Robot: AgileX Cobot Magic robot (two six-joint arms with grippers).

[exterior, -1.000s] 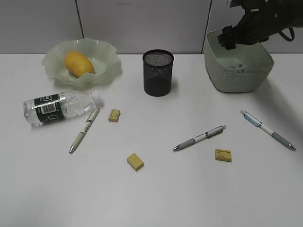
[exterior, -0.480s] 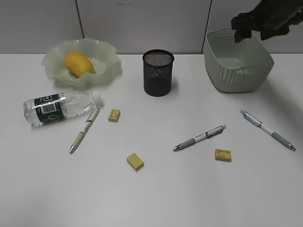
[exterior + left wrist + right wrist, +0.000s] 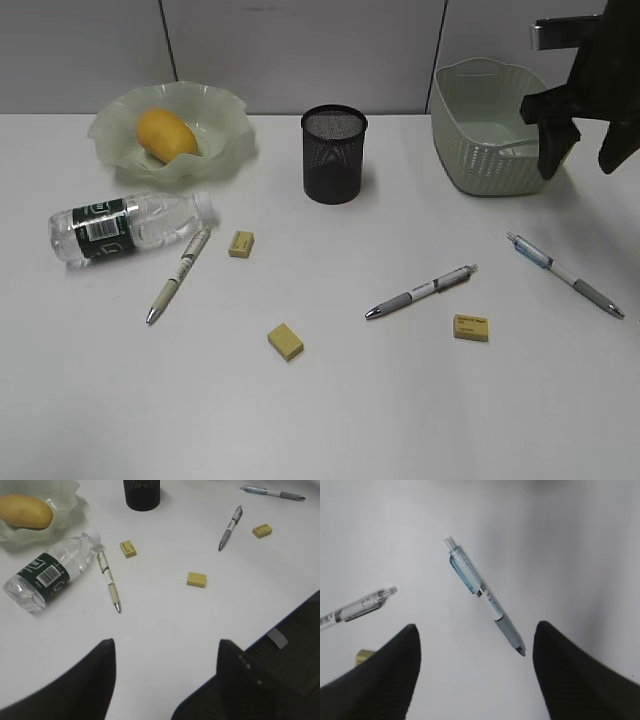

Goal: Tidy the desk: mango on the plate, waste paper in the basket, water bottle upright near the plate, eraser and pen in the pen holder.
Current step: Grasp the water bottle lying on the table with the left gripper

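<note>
The mango [image 3: 166, 133] lies in the plate [image 3: 112, 126] at the back left. In front of it the water bottle [image 3: 130, 227] lies on its side. The pen holder [image 3: 334, 155] stands mid-back, the basket [image 3: 480, 160] back right; I cannot make out the waste paper. Three pens [image 3: 180, 273] [image 3: 421, 291] [image 3: 565, 275] and three erasers [image 3: 241, 243] [image 3: 285, 341] [image 3: 472, 327] lie on the desk [image 3: 330, 420]. My right gripper [image 3: 580, 165] hangs open beside the basket, above the blue pen [image 3: 485, 600]. My left gripper [image 3: 166, 645] is open over bare desk.
A grey partition wall runs behind the desk. In the left wrist view a dark edge [image 3: 295, 645] lies at the lower right. The nearest eraser [image 3: 197, 579] and pen [image 3: 109, 580] lie ahead of the left fingers.
The right gripper has come out from over the basket, forward to its right side above the blue pen. Its jaws narrowed slightly. The left arm is still.
</note>
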